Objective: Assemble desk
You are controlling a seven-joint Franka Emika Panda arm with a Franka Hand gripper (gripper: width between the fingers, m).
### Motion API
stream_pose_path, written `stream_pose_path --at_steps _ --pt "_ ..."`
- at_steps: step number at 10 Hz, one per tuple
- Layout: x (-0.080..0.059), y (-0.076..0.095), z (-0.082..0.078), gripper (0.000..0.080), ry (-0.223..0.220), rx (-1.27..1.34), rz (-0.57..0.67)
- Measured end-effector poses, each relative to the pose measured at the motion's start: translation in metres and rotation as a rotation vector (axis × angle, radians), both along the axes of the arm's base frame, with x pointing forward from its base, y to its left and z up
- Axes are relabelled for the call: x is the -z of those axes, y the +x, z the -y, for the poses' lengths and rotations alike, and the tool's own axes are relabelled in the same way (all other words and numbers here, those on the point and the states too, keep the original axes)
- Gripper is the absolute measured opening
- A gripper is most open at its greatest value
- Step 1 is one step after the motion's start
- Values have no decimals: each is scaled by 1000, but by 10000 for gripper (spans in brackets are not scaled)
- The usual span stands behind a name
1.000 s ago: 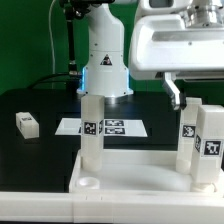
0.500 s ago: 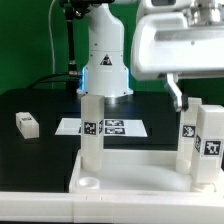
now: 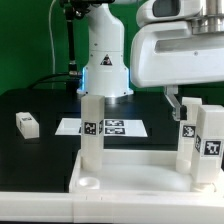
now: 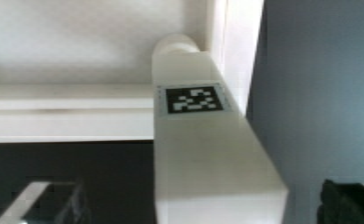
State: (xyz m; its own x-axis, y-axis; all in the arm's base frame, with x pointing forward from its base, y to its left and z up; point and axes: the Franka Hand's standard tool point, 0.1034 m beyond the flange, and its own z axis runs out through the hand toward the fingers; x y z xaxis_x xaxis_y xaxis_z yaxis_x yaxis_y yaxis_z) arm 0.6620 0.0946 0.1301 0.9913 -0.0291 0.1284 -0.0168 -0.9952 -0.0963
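Tabletop (image 3: 135,172): lies flat on the black table (image 3: 40,105), nearest to where I stand, rim up, with a round socket showing at its near corner on the exterior view's left.
Left leg (image 3: 92,128): stands upright at the tabletop's far corner on the exterior view's left, tag facing me.
Far right leg (image 3: 187,130): upright on the tabletop's side toward the exterior view's right.
Near right leg (image 3: 211,148): upright just beside the far right leg, closer to me.
Loose leg (image 3: 27,124): lies on the black table, well apart from the tabletop, toward the exterior view's left.
Marker board (image 3: 112,127): flat on the black table behind the tabletop.
Gripper (image 3: 178,104): hangs over the tabletop's right side, just beside the top of the far right leg; jaws spread wide, clasping nothing.
Close-up leg (image 4: 200,150): fills the wrist view, tag uppermost, with the tabletop's rim behind it; I cannot tell which leg it is.
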Motion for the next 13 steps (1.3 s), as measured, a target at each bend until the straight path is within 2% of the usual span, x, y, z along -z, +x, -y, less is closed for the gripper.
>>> stream_pose_path --at_steps 1,3,6,7,8,9,13 --pt "2 0 3 649 3 -8 -65" --pt "3 6 7 649 -5 -9 -60" --pt "8 4 -1 621 -2 -13 -63" --pt "10 2 -2 441 -2 -14 -65" --pt "10 3 -1 441 -2 -12 -65" --pt "10 3 0 288 -2 -11 -65" --pt "10 3 0 289 2 35 -69"
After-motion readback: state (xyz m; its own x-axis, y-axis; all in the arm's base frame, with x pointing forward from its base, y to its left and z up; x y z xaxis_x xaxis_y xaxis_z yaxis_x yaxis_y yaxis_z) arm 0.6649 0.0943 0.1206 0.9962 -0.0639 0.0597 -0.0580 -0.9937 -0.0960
